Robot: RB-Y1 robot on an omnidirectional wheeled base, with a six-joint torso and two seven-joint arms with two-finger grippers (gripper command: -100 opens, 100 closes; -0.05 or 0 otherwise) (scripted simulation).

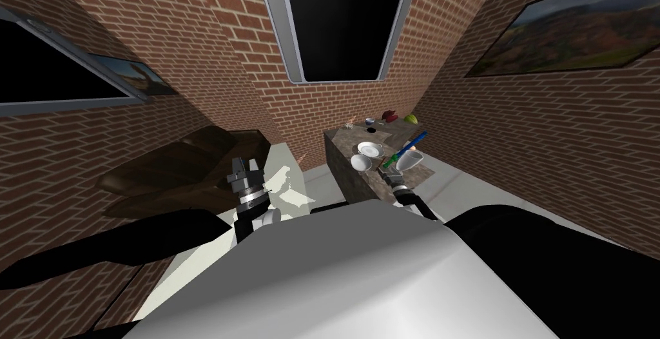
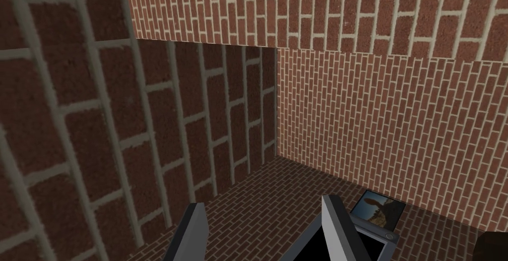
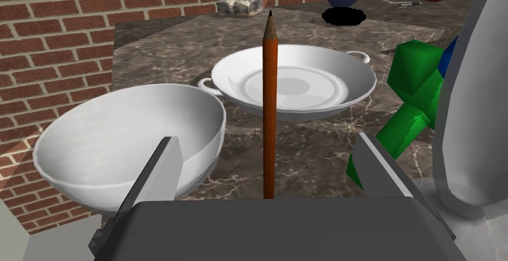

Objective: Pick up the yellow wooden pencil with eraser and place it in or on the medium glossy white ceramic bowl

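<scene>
**Desk:** Where is the pencil?

**Operator:** My right wrist camera shows the pencil, orange-brown with a dark point. It rises from the body of the right gripper, midway between the jaws, and points away from them. The jaws are spread wide, and as far as I can see neither finger touches the shaft.

**Desk:** And the bowl?

**Operator:** The white bowl sits on the marbled counter just beyond one finger, which covers part of its near rim. Straight ahead of the jaws, past the pencil, is a shallow two-handled dish. By the other finger stands a green and blue object, and outside that a pale grey vessel.

**Desk:** Left arm?

**Operator:** The left gripper is raised beside me, well apart from the counter, its jaws released.
</scene>
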